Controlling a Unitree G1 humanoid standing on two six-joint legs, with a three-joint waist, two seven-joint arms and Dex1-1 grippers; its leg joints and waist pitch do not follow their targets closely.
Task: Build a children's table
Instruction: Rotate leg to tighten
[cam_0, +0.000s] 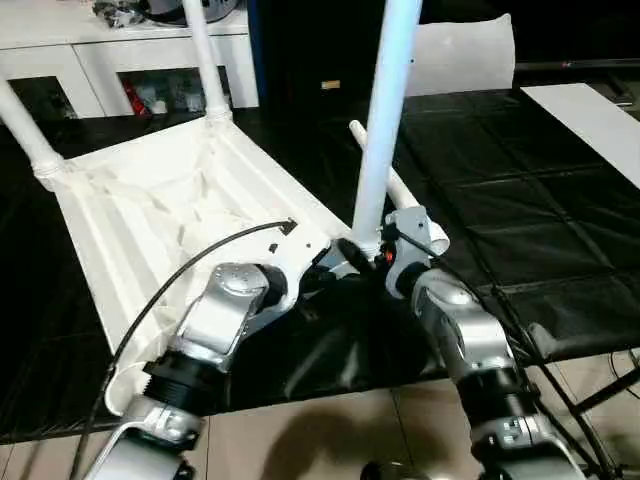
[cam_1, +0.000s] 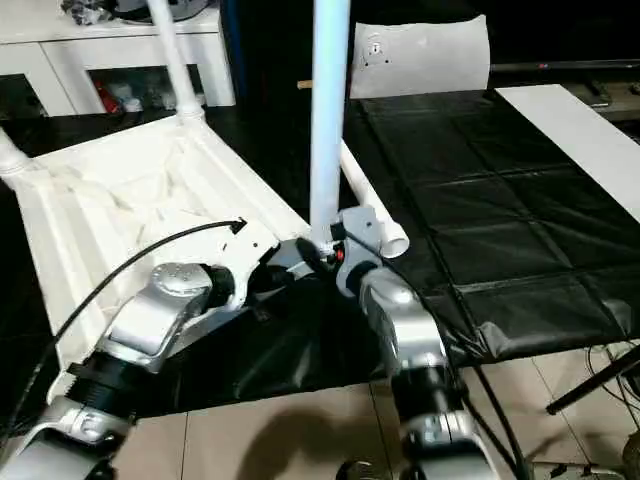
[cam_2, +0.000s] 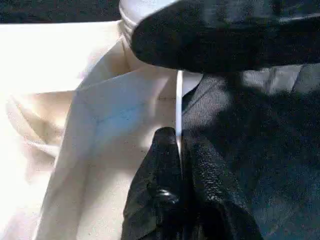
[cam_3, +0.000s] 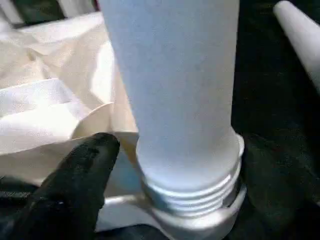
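Two sets of fingers: left gripper (cam_2: 181, 165) pinches the tabletop's rim (cam_2: 178, 100); right gripper's (cam_0: 385, 262) state unclear.

From my seat the table top (cam_0: 150, 215) reads as white moulded plastic, smooth with a soft sheen, its underside ribbed. The upright leg (cam_0: 385, 130) is the same white plastic, a smooth satin tube; in the right wrist view I see moulded thread ridges at its base. The spare leg (cam_1: 370, 200) lying alongside looks alike. The mat (cam_0: 500, 190) under everything is black, quilted in squares, faintly glossy like coated fabric. My forearms (cam_0: 465, 340) are brushed silver metal, dully shiny. The left gripper (cam_2: 181, 150) has black fingers with a pebbled, rubbery matt skin. The floor (cam_0: 330, 435) is pale, smooth tile.
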